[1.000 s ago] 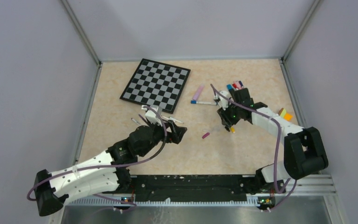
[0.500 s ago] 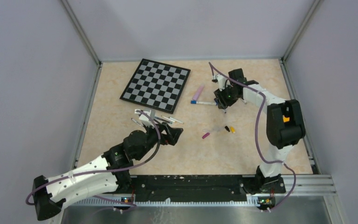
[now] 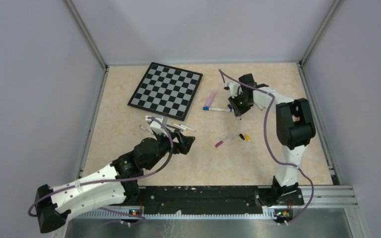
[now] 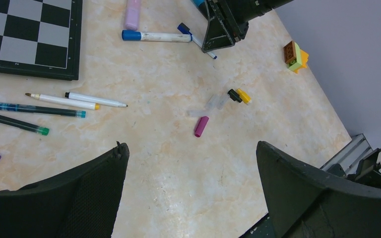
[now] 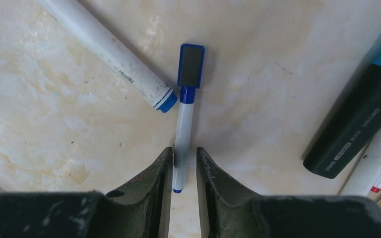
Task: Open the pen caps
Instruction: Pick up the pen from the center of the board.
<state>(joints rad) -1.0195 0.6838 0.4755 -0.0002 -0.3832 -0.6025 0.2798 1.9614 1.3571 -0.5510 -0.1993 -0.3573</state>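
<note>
My right fingers (image 5: 156,188) stand narrow on either side of the thin white pen (image 5: 182,129) lying on the tabletop (image 5: 54,124), its blue cap (image 5: 191,64) on, just beyond the tips; whether they pinch it I cannot tell. My left fingers (image 4: 79,198) gape wide above a loose magenta cap (image 4: 201,126)

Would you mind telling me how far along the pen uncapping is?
Done: a loose pink cap, black cap and yellow cap lie on the table, with bare-tipped pens beside the chessboard. In hand: the right gripper straddles a thin blue-capped marker. Remaining: its blue cap, the thicker blue-capped marker and the group of capped markers at the back right.
</note>
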